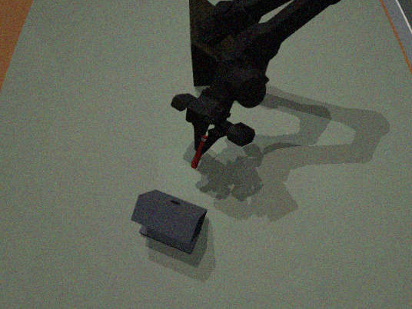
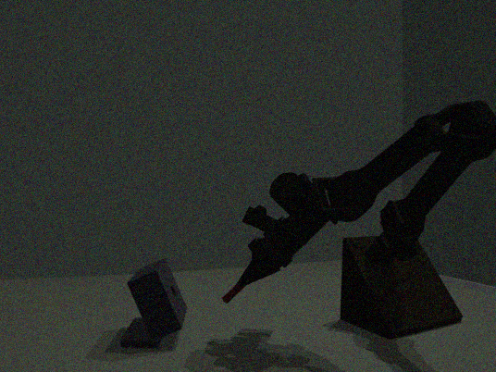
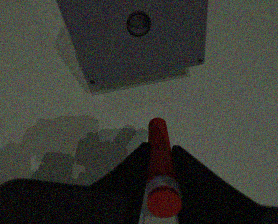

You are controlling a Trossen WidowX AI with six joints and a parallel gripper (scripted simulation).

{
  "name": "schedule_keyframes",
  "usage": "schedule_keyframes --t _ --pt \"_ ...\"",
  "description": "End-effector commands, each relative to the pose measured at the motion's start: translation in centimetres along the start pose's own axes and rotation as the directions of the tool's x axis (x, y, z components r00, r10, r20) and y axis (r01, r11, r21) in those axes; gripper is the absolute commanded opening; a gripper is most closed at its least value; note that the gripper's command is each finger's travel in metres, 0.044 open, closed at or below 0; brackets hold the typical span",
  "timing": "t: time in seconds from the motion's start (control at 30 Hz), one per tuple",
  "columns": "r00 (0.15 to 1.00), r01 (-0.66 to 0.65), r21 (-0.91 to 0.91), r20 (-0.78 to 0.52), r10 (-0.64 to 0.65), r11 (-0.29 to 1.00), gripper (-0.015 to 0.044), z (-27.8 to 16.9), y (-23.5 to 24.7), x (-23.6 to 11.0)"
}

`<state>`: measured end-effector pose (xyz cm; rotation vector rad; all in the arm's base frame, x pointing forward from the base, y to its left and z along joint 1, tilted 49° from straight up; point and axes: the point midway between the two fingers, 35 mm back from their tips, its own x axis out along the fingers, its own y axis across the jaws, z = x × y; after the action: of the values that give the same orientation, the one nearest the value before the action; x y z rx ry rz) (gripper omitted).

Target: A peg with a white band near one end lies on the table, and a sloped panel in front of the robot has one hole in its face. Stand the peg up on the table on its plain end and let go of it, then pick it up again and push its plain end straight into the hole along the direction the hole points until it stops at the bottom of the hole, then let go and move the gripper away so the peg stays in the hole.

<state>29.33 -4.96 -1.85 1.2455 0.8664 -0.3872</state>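
My gripper [image 1: 204, 141] [image 2: 250, 274] [image 3: 160, 150] is shut on the red peg [image 1: 198, 153] [image 2: 231, 293] [image 3: 159, 150]. The peg is held in the air, tilted, with its white band at the fingers and its plain end pointing down and forward toward the panel. The sloped grey-blue panel [image 1: 165, 218] [image 2: 155, 295] [image 3: 120, 55] stands on the table ahead of the gripper. Its round hole [image 1: 175, 202] [image 3: 138, 23] [image 2: 172, 291] faces the peg. In the wrist view the hole lies above and a little left of the peg's tip, with a gap of table between them.
The arm's dark wedge-shaped base [image 1: 200, 48] [image 2: 393, 289] stands behind the gripper. The green table top [image 1: 77, 94] ends at an orange edge at the far left and right. Shadows of the arm lie on the table right of the peg.
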Motion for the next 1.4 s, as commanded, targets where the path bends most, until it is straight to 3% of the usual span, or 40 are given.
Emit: schedule_keyframes --t 0.0,1.37 --pt "1.000 -0.005 0.022 0.022 0.004 1.000 0.0000 0.1 -0.3 0.0" --pt "0.974 -0.130 0.163 0.205 0.096 0.978 0.0000 1.7 -0.5 -0.5"
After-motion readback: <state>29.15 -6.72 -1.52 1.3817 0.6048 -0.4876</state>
